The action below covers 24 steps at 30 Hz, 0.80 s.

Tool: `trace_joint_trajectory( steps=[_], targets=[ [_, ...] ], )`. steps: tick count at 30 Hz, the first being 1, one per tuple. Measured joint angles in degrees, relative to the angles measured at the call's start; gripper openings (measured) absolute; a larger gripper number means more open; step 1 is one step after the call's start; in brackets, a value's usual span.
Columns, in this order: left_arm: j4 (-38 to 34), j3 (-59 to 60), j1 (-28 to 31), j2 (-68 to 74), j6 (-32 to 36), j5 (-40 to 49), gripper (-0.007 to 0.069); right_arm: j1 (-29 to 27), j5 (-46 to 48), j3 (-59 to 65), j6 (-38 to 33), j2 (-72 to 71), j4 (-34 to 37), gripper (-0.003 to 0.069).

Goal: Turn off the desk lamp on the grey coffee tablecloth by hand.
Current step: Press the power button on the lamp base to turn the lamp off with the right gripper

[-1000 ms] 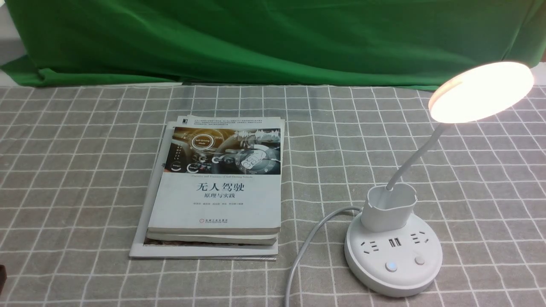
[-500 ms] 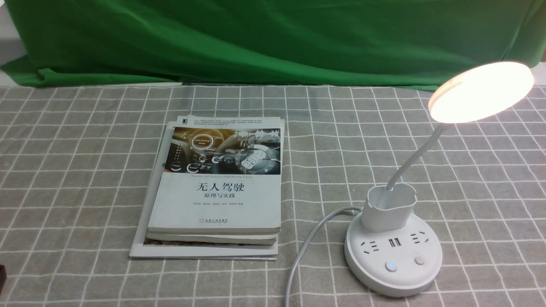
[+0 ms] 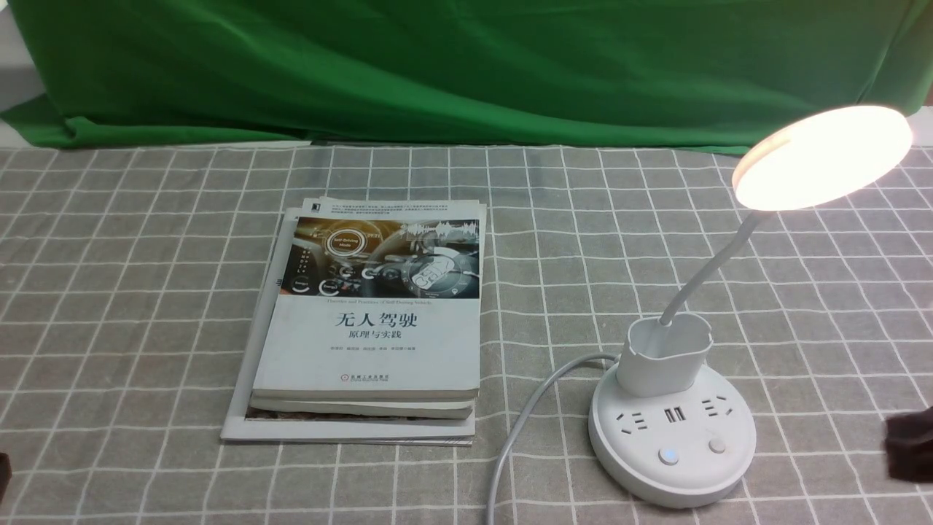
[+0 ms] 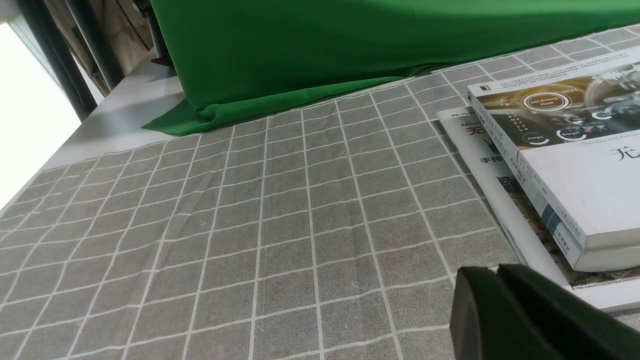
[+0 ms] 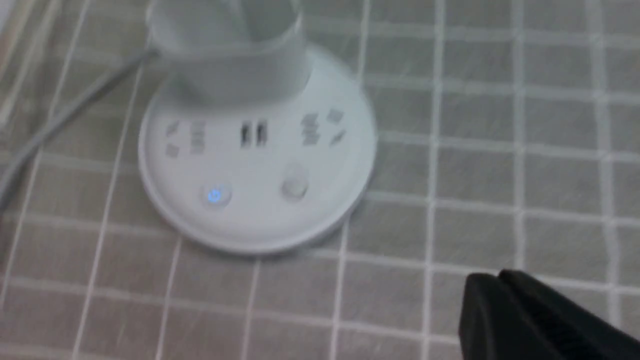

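Spreading grey coffee tablecloth (image 3: 146, 292), green backdrop (image 3: 466, 65)

The tablecloth (image 3: 146, 292) lies over the counter (image 4: 115, 107). At its far edge hangs the backdrop cloth (image 3: 466, 65), with the hem resting on the counter. A stack of books (image 3: 372, 328) lies on the tablecloth left of centre. The desk lamp (image 3: 670, 430) stands to the right of the stack, near the front. Its holder sits on the far part of the base, and its head reaches up and to the right. Its cable (image 3: 525, 415) runs between the stack and the base to the near edge. The right gripper (image 3: 911, 445) is right of the base and apart from it. The left gripper (image 4: 497, 272) is near left of the stack.
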Motion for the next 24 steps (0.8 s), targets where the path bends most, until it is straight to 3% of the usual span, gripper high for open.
trace_joint_trajectory(
  steps=[9,13,19,24],
  targets=[
    [0.0,0.0,0.0,0.0,0.0,0.0,0.0020,0.0,-5.0,-0.2,-9.5,11.3,11.4,0.0052],
    [0.0,0.0,0.0,0.0,0.0,0.0,0.0020,0.0,-7.4,-0.2,-11.3,14.4,13.0,0.0052],
    [0.0,0.0,0.0,0.0,0.0,0.0,0.0020,4.1,-8.7,-0.6,-11.8,18.9,12.9,0.0052],
    [0.0,0.0,0.0,0.0,0.0,0.0,0.0020,9.2,-8.6,-3.3,-5.8,22.6,6.4,0.0052]
  ],
)
